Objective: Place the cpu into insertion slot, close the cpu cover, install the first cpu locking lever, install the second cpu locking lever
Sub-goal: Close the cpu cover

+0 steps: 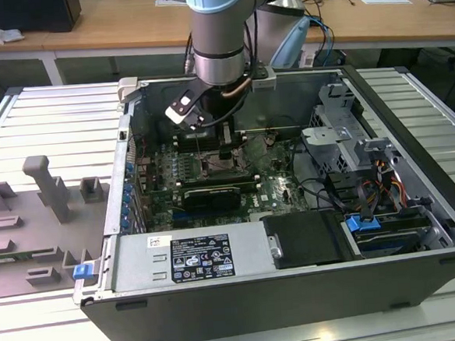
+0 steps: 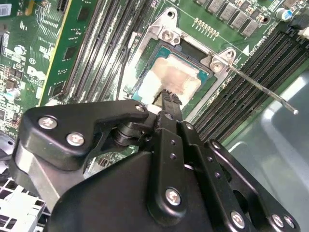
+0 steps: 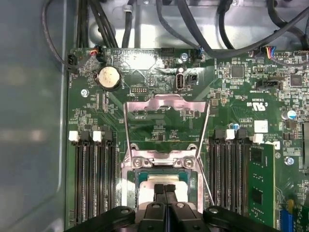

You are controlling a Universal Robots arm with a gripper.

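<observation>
Reaching down into the open case (image 1: 245,313), the arm (image 1: 218,31) holds its gripper (image 1: 226,149) over the board (image 1: 283,190), toward the case's far wall and a little to the exterior view's left of its middle. In both wrist views the gripper (image 3: 165,187) (image 2: 169,96) has its two fingertips pressed together with nothing between them, just above the cpu (image 2: 176,77). The cpu (image 3: 146,193) lies flat inside the slot (image 3: 128,182), pale top facing up. The cover (image 3: 166,104) is swung open and stands up on the right side of the slot in the exterior view, green board showing through its cut-out. A thin lever (image 2: 263,89) sticks out free from one corner of the slot, over the black memory slots (image 2: 251,72).
</observation>
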